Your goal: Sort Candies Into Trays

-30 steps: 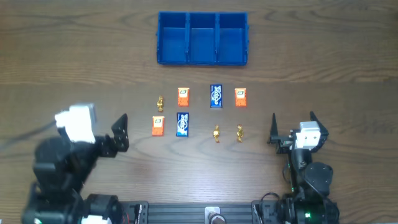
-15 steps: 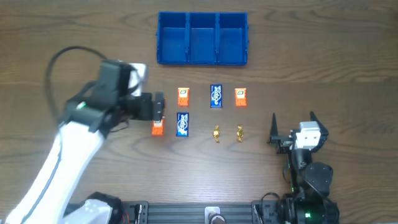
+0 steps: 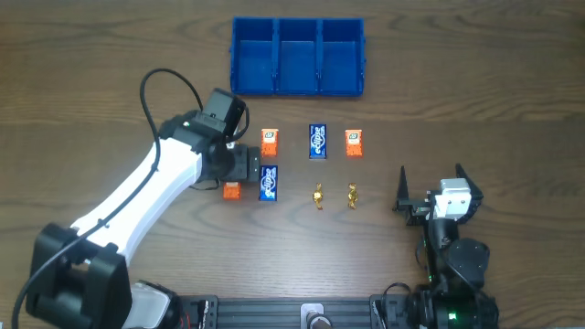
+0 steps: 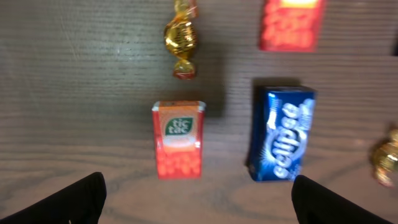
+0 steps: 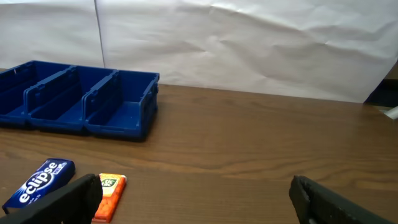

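A blue three-compartment tray stands at the back of the wooden table, its bins bare. In front of it lie orange candy boxes, blue candy boxes and gold wrapped candies. My left gripper hangs open above the left end of the group. Its wrist view looks down on an orange box between the fingers, a gold candy beyond it and a blue box beside it. My right gripper stands open near its base, holding nothing.
The right wrist view looks across the table at the tray, a blue box and an orange box. A white sheet hangs behind the table. Bare wood lies to the right of the candies and on both sides of the tray.
My left arm has swung from its folded pose at the lower left up and right, and its gripper now covers the leftmost candies. The right arm has kept still.
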